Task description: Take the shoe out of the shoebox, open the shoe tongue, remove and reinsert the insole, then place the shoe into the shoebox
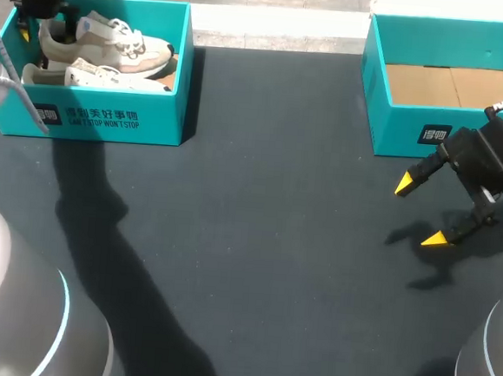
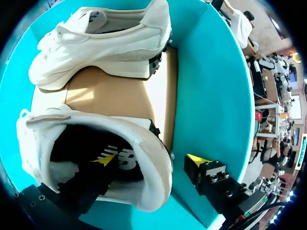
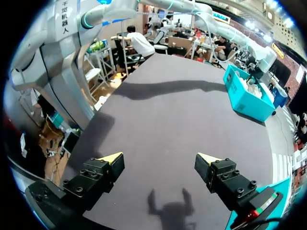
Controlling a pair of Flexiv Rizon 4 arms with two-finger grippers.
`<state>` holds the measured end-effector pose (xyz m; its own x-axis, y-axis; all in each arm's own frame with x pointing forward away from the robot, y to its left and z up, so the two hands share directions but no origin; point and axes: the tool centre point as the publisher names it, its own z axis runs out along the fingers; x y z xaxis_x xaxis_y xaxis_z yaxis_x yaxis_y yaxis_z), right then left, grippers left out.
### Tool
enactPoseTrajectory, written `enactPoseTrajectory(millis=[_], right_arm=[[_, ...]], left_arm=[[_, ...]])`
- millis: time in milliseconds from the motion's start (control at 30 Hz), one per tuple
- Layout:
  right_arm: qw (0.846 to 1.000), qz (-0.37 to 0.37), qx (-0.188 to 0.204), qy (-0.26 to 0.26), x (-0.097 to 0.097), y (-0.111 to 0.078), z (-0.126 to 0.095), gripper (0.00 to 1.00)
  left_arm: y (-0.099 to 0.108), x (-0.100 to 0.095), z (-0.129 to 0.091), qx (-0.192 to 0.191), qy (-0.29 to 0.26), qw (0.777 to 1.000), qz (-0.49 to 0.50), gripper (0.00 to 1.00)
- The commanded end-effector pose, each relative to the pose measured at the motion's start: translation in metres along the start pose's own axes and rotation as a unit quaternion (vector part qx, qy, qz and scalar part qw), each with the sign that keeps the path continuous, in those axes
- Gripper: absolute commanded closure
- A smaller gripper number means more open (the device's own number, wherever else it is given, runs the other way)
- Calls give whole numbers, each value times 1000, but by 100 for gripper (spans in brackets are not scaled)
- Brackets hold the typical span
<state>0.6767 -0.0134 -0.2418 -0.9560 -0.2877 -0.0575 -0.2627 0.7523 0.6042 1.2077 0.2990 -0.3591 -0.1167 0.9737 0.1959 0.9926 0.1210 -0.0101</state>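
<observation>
Two cream sneakers lie in the teal shoebox (image 1: 100,117) at the table's far left. My left gripper (image 1: 57,19) is down in that box at the heel of the rear sneaker (image 1: 115,42). In the left wrist view the gripper (image 2: 151,160) is open and straddles this sneaker's (image 2: 144,143) heel wall. One yellow fingertip (image 2: 106,159) is inside the shoe opening, the other (image 2: 195,160) outside, apart from the heel and near the box wall (image 2: 211,86). The second sneaker (image 2: 100,43) lies ahead. My right gripper (image 1: 419,212) (image 3: 160,160) hangs open and empty over the dark table.
A second teal shoebox (image 1: 395,130) with a bare cardboard floor stands at the far right, just behind my right gripper. The dark tabletop (image 1: 257,223) stretches between the two boxes. In the right wrist view the left shoebox (image 3: 247,98) shows far ahead.
</observation>
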Motion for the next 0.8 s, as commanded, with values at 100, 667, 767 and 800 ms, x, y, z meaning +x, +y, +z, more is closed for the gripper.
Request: enactPoseTrajectory(millis=[100, 667, 767, 800], right_arm=[[1000, 0, 1, 0, 0, 0, 1, 0], [1000, 0, 1, 0, 0, 0, 1, 0], [1000, 0, 1, 0, 0, 0, 1, 0], [1000, 0, 1, 0, 0, 0, 1, 0]], left_arm=[[-6, 10, -22, -17, 4, 1000, -1, 0], [-29, 10, -82, -56, -10, 998, -2, 0], [-34, 7, -94, -65, -8, 998, -10, 0], [-35, 5, -98, -70, -9, 997, -15, 0]])
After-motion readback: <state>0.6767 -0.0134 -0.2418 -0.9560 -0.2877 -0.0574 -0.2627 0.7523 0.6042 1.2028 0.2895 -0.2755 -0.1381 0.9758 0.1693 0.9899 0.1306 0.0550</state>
